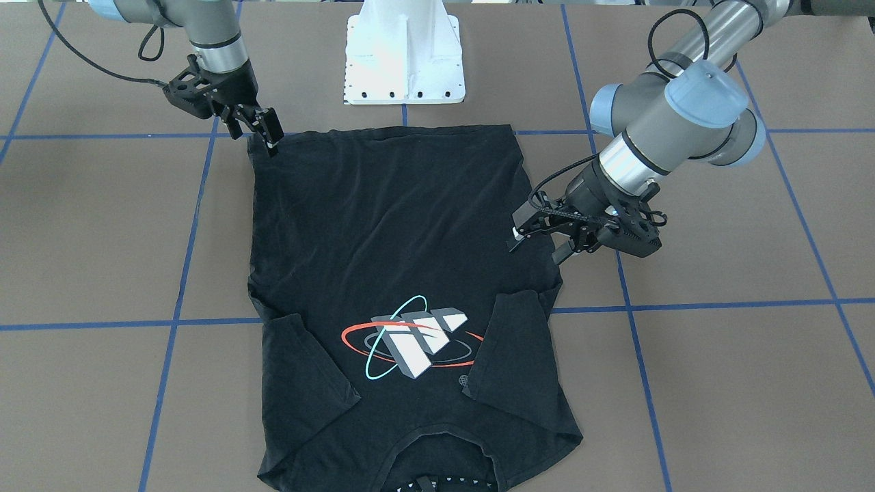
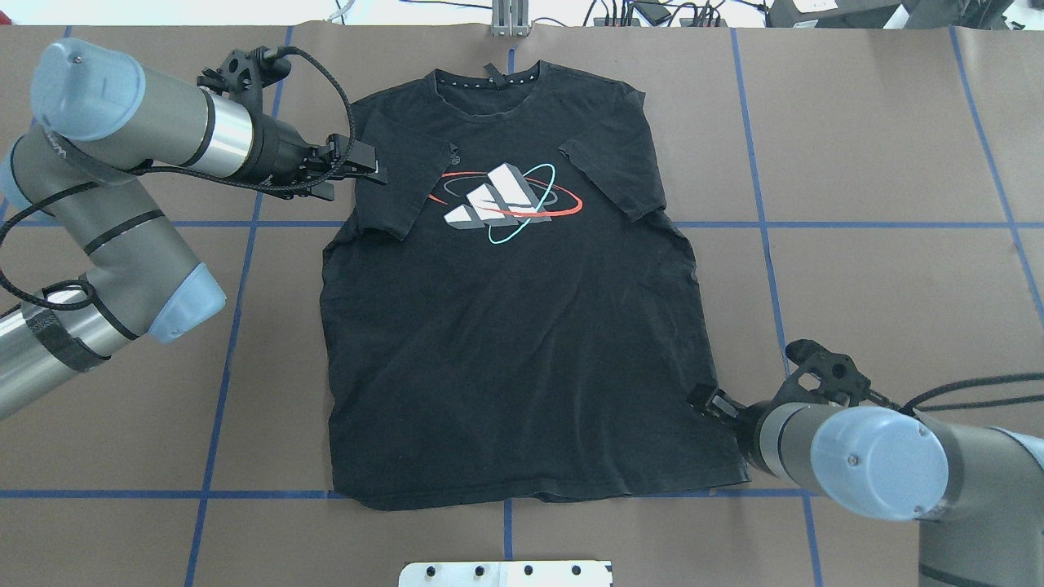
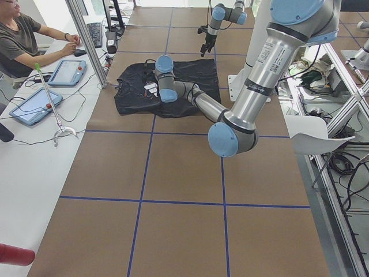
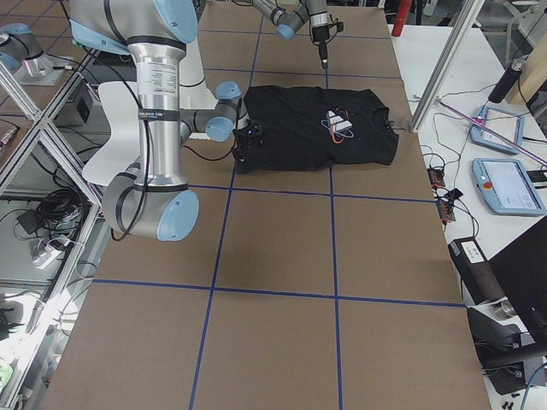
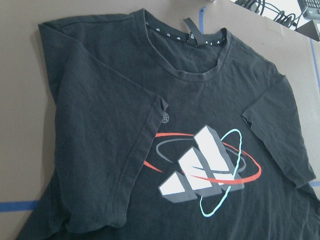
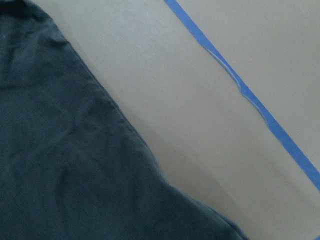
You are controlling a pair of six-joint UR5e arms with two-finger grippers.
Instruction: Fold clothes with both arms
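The clothes are one black T-shirt (image 1: 383, 225) (image 2: 506, 350) lying flat and print-up on the brown table, collar away from the robot, both sleeves folded in over the chest beside the logo (image 2: 506, 200) (image 5: 205, 172). My left gripper (image 1: 538, 246) (image 2: 356, 181) hovers open at the shirt's edge by the folded left sleeve, holding nothing. At the hem corner on the other side, my right gripper (image 1: 256, 139) (image 2: 708, 401) is open, hovering above the cloth. Neither wrist view shows fingers; the right wrist view shows only the shirt's edge (image 6: 60, 165).
The white pedestal base (image 1: 403, 61) (image 2: 506, 573) stands just behind the hem. Blue tape lines (image 2: 767, 224) grid the brown table. A person (image 3: 23, 40) sits at a side desk with tablets (image 4: 504, 184) and cables beyond the collar end.
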